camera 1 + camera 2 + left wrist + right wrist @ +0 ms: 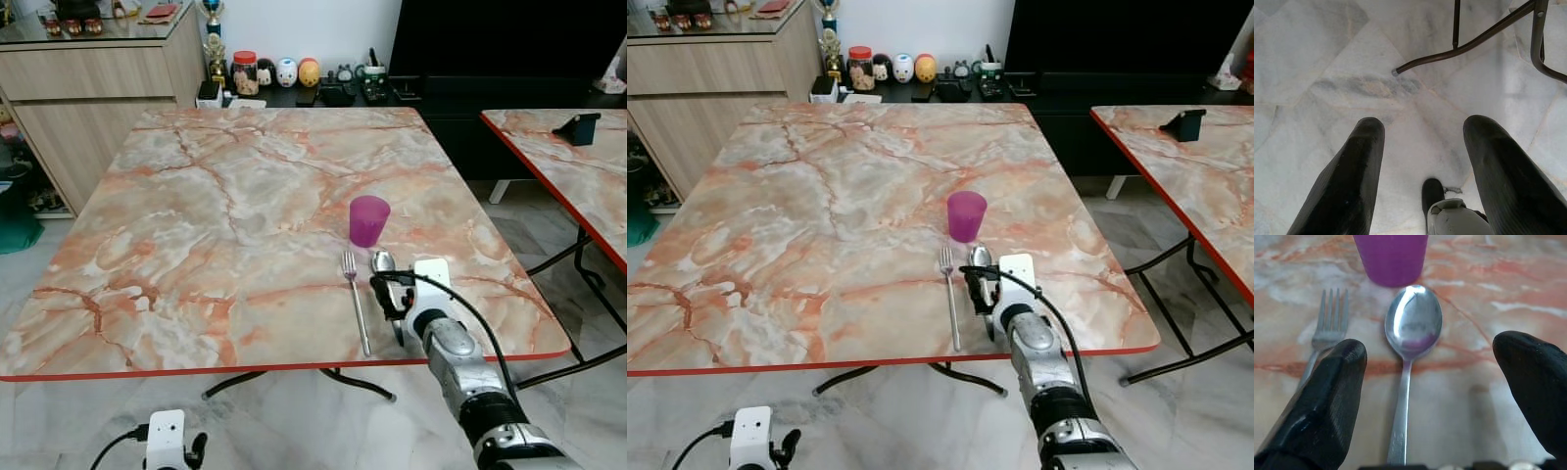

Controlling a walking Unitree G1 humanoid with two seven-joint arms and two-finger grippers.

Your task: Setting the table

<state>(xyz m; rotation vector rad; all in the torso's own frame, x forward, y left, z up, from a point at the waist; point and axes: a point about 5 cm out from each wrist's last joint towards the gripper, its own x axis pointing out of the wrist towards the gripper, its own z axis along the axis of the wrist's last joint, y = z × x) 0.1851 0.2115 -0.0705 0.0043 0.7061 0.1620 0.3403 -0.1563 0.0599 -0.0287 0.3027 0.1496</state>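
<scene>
Two marble tables (196,215) stand on pale tile floor (1327,58); both jaws gape wide, empty.

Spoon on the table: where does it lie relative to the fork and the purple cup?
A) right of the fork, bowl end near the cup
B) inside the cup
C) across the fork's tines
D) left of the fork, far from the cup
A: the spoon lies parallel to the fork on its right side, bowl just short of the purple cup, with the open right gripper straddling its handle.
</scene>
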